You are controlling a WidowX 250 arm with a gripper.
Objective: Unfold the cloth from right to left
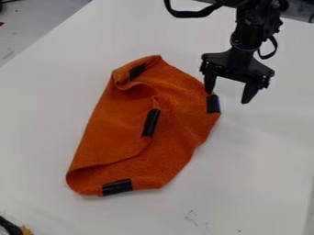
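An orange cloth (178,119) was spread in loose folds across the middle of a white tabletop (264,160), its surface marked by four black strips (151,122). The black two-finger gripper (228,97) was held wide open at the cloth's far right edge, one fingertip (210,88) positioned beside a strip; whether the fabric was touched could not be told.

Setting: robotics laboratory or similar technical workshop; exact type cannot be confirmed.
The setting is indicated by a black jointed robot arm (246,34), fitted with a two-finger gripper (228,97) and suspended above a plain white tabletop (264,160). A loose black cable (178,14) is looped beside the arm. Small dark marks (191,219) are borne by the tabletop, and a grey floor (36,18) is exposed past its edge.
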